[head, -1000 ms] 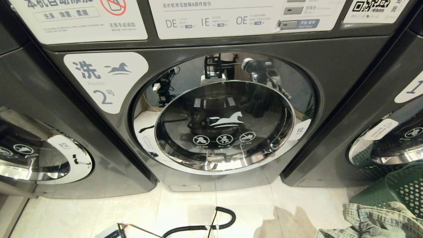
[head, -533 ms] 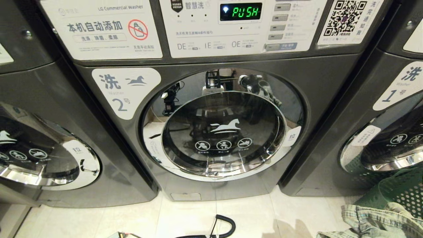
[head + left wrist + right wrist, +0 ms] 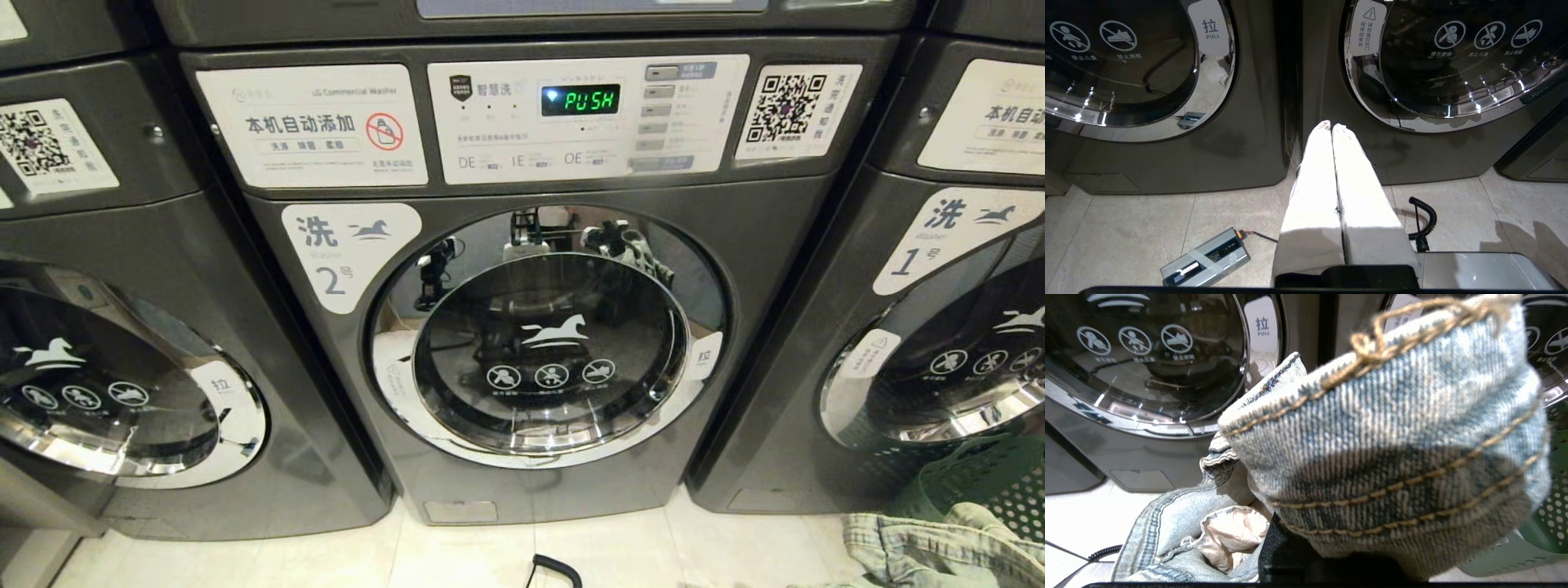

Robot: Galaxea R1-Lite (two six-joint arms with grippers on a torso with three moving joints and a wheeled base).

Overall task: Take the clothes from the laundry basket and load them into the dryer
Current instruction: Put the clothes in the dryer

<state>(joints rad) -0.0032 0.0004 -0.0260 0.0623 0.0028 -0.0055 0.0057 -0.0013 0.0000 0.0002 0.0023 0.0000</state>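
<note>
Since the earlier frame the head camera has tilted upward, so the whole scene sits lower in view: the control panel [image 3: 588, 118] with its green "PUSH" display [image 3: 580, 100] now shows in full, and only the tip of the black coiled cable [image 3: 555, 567] on the floor [image 3: 612, 547] remains at the bottom edge. Nothing among the things themselves has shifted.

Machine number 2 [image 3: 522, 286] stands straight ahead with its round door [image 3: 549, 335] shut, between two like machines, also with doors shut. At the lower right corner of the head view the green laundry basket [image 3: 980, 482] stands on the floor in front of the right-hand machine, and the denim clothes [image 3: 922, 547] lie heaped at its near side.

Neither arm shows in the head view. In the left wrist view the left gripper [image 3: 1331, 125] points at the gap between two machines, its two white fingers [image 3: 1314, 192] pressed together with nothing between them. A grey box [image 3: 1206, 263] with a thin lead lies on the floor near it, and the coiled cable lies on its other side.

In the right wrist view a thick fold of stitched denim [image 3: 1384, 449] is draped over the right gripper and hides its fingers; the gripper is nearly fully closed, and it appears to have hold of that denim. More denim and a pale lining [image 3: 1229, 535] hang beside it, with the basket's perforated wall [image 3: 1553, 506] at the edge.
</note>
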